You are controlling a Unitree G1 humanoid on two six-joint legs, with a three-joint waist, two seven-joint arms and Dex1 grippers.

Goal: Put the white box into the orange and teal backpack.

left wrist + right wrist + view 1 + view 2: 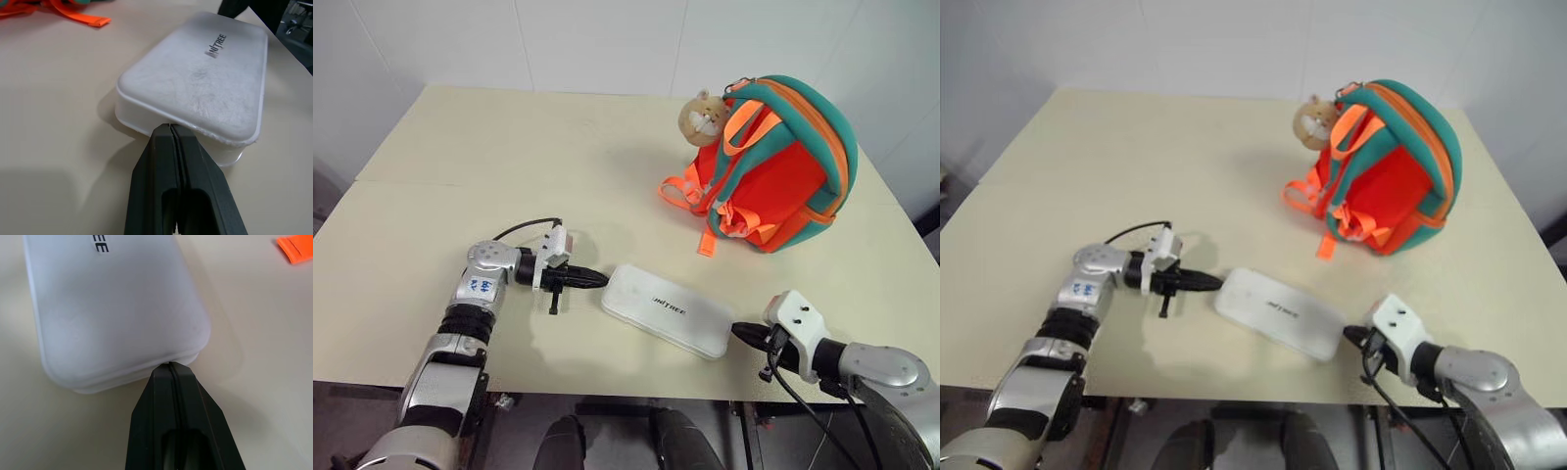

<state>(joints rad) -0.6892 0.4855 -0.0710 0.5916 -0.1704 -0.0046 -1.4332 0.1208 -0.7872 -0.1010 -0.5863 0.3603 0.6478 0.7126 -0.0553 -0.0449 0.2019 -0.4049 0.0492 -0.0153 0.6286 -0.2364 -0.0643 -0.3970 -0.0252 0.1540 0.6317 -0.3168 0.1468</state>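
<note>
The white box (668, 311) lies flat on the table (460, 176), near the front edge and slightly askew, its dark "UNITREE" lettering facing up. In the right wrist view the lettering is cut off by the frame and the far end of the box runs out of sight. The lid is matte with rounded corners, and a thin seam runs round the side. Whether the fingertips actually touch the box or stop just short of it is hard to make out.

The left gripper (599, 279) points at the box's left end with both fingers pressed together, holding nothing. The right gripper (740, 331) points at the opposite end, likewise closed and empty. The box sits between the two tips.

The orange and teal backpack (773, 166) stands upright well behind the box, toward the table's right side, straps facing the camera; its opening cannot be seen from here. A tan plush charm (705, 116) hangs at its top left. Bare tabletop stretches wide to the left and far side.
</note>
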